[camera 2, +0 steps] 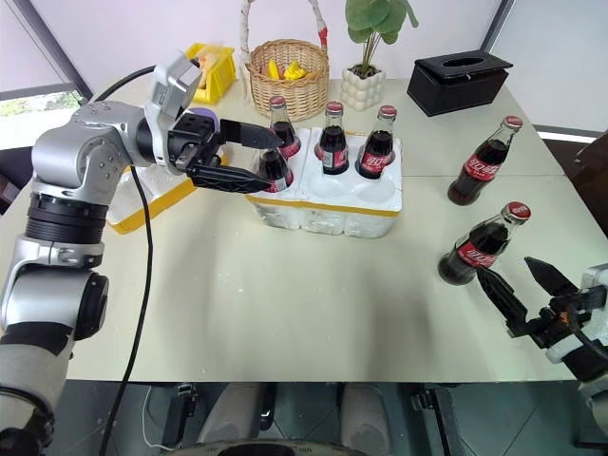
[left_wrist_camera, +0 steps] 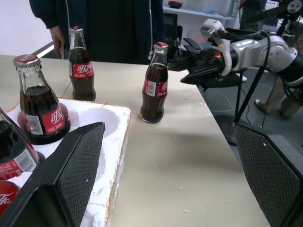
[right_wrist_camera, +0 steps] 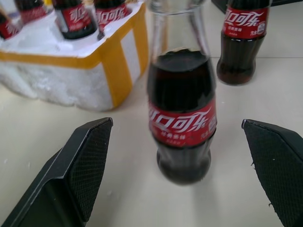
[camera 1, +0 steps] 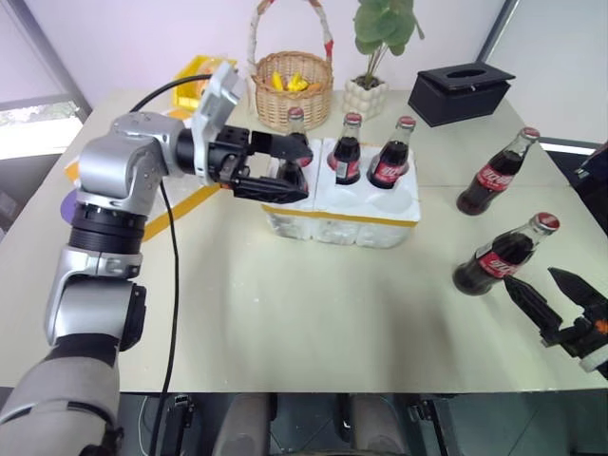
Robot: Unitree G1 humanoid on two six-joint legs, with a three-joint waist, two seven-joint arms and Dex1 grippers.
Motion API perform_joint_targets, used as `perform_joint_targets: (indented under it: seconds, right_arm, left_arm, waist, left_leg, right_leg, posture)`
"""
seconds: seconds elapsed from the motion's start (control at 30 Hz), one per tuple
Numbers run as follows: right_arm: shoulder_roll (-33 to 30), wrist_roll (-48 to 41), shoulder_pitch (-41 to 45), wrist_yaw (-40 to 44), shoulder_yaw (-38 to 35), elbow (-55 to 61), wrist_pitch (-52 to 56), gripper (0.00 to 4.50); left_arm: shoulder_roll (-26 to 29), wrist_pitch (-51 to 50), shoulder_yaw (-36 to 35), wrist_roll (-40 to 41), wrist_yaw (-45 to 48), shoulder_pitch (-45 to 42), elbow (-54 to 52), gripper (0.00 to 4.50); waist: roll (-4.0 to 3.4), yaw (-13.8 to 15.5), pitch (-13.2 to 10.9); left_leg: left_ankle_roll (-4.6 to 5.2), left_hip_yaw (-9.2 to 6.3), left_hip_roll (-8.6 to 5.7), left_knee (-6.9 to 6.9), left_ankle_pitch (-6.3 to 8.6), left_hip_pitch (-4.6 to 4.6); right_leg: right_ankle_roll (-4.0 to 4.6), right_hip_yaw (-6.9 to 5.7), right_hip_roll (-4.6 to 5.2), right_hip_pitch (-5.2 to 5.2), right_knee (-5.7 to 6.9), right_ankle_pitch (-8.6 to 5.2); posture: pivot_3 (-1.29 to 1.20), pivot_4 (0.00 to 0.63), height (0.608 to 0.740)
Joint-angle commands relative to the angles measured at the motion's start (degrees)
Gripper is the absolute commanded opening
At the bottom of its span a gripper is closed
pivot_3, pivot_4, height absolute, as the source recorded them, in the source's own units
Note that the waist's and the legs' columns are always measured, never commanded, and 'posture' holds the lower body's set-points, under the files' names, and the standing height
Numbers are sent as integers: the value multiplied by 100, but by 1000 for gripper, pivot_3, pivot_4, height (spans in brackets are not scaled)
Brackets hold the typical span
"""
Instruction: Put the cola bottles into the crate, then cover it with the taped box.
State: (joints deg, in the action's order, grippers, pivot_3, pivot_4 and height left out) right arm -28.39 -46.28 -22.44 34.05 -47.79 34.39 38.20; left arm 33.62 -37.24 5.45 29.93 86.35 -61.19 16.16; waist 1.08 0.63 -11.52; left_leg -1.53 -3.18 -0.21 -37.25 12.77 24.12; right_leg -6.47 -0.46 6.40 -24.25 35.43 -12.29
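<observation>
Both end effectors spread apart, person's dark sleeve (left_wrist_camera: 49,14) beyond the table (left_wrist_camera: 189,156) from the left wrist

The pale bench (camera 2: 285,313) carries the white crate (camera 2: 328,204) near its middle. Two cola bottles (camera 2: 480,245) stand on the bare top well to its right. Along the far edge sit a wicker basket (camera 2: 290,81), a potted plant (camera 2: 366,87) and a black tissue box (camera 2: 458,81). At far left lies what seems a yellow-taped box (camera 2: 142,204), partly hidden.
</observation>
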Motion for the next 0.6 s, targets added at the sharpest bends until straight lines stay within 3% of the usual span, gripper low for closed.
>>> perform_joint_targets:
  seconds: [0.03,0.6]
  right_arm:
    - [-23,-54,158,-41,133,-211,-245,4500]
    - [-333,422,1066,-39,1019,-1438,-680,4500]
  left_arm:
    - [66,-7,-93,48,-36,-21,-207,4464]
    - [82,-116,-94,88,-170,28,-402,4464]
  waist:
    - [0,-1,0]
    - [-2,-12,0]
  left_leg:
    - [0,0,0,0,0,0]
    - [1,0,0,0,0,-4]
  right_leg:
    - [0,0,0,0,0,0]
    - [-1,1,-4,1,5,0]
  posture:
    - [0,150,740]
    - [0,150,740]
